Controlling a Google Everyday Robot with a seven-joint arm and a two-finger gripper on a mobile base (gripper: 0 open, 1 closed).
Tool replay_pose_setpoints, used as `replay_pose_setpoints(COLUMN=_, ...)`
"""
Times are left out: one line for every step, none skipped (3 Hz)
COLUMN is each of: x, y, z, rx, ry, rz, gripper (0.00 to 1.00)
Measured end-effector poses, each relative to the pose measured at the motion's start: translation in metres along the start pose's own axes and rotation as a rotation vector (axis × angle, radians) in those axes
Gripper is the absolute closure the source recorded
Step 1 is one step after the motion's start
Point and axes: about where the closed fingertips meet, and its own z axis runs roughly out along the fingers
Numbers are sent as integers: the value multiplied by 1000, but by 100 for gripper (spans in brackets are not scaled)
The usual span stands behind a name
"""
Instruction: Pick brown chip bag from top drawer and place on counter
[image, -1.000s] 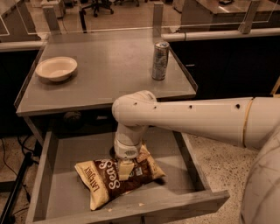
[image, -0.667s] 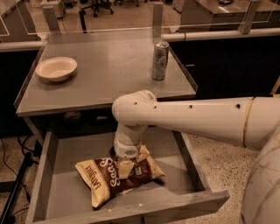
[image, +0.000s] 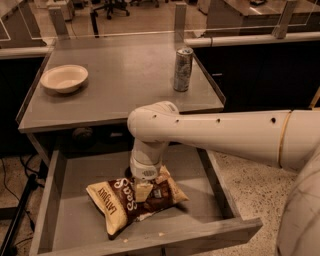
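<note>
The brown chip bag (image: 131, 204) lies flat in the open top drawer (image: 75, 185), dark brown in the middle with cream-yellow ends, slanted from front left to back right. My gripper (image: 152, 183) hangs straight down from the white arm (image: 210, 132) and rests on the bag's upper middle. Its two pale fingers (image: 142, 191) are shut on the bag, with a fold of brown foil pinched between them. The counter (image: 125, 85) is the grey tabletop just above and behind the drawer.
On the counter a cream bowl (image: 64, 78) sits at the left and a tall silver can (image: 183, 69) at the right. The drawer's front panel (image: 165, 240) and side walls ring the bag. Dark cabinets with a white rail (image: 250, 40) stand behind right.
Almost nothing differs. The gripper stays low on the bag's middle and the bag lies in the same place in the drawer.
</note>
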Motion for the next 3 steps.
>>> replay_pose_setpoints(x=5, y=5, z=-11, rx=7, ry=9, rz=84, gripper=100)
replay_pose_setpoints(x=12, y=11, z=-21, rx=15, ry=29, rz=204, gripper=100)
replay_pose_setpoints(x=18, y=13, z=-33, rx=34, ry=58, rz=319, gripper=100)
